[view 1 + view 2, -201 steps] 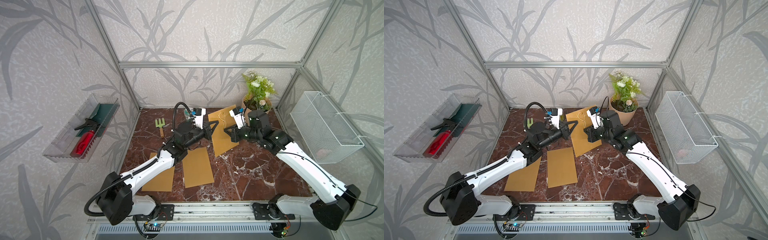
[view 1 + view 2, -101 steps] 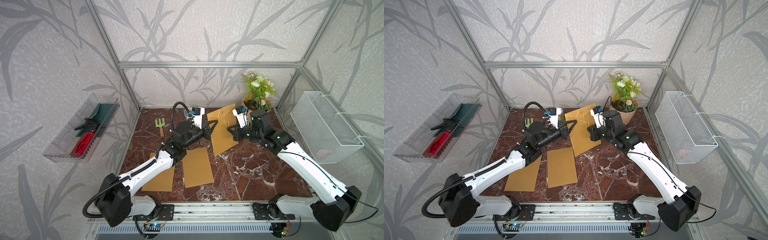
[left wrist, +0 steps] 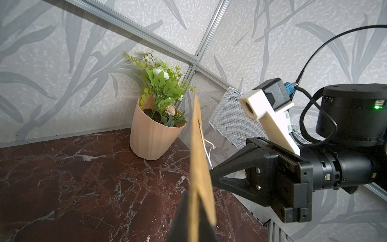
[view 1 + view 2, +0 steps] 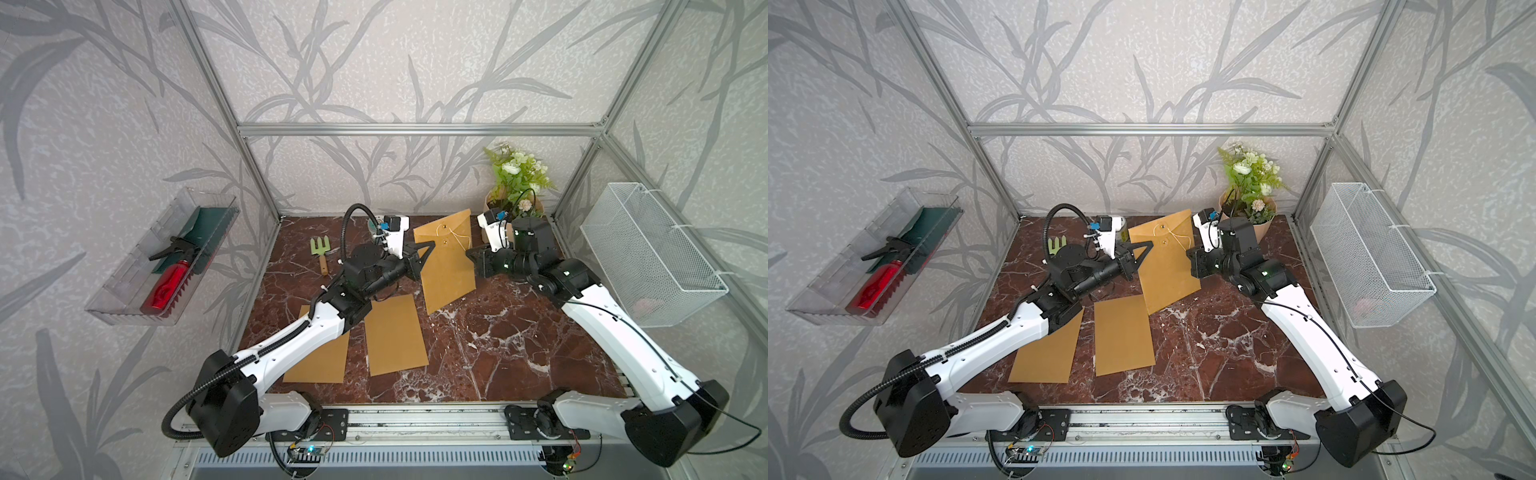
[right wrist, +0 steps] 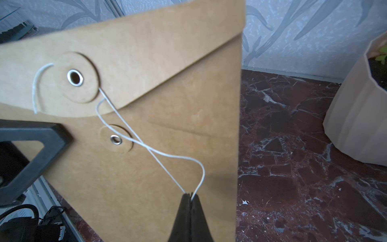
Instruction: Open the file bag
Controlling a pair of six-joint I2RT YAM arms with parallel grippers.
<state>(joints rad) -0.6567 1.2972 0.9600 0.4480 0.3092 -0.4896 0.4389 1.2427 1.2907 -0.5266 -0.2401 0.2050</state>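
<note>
**String pinched, bag held on edge – the pull runs away from the bag's face**

Nearest me, two flat brown sheets lie on the marble table, clear of the work. Behind them the file bag is up off the table, long axis roughly upright and leaning, flap end uppermost. The left gripper is clamped on its side edge, jaws together with the card between them.

The face with the two discs is turned towards the right gripper, which sits just off that face, below the discs and closed tight on the white string. From the tips one strand goes straight up to the upper disc; the other bends past the lower disc – whether it is caught under that disc I cannot tell.

So the right arm is the one to act: to my eye the string must be carried round the lower disc, not hauled straight back, or the card may tear.

Furthest back, the plant pot stands in the corner, close behind the right wrist
</note>
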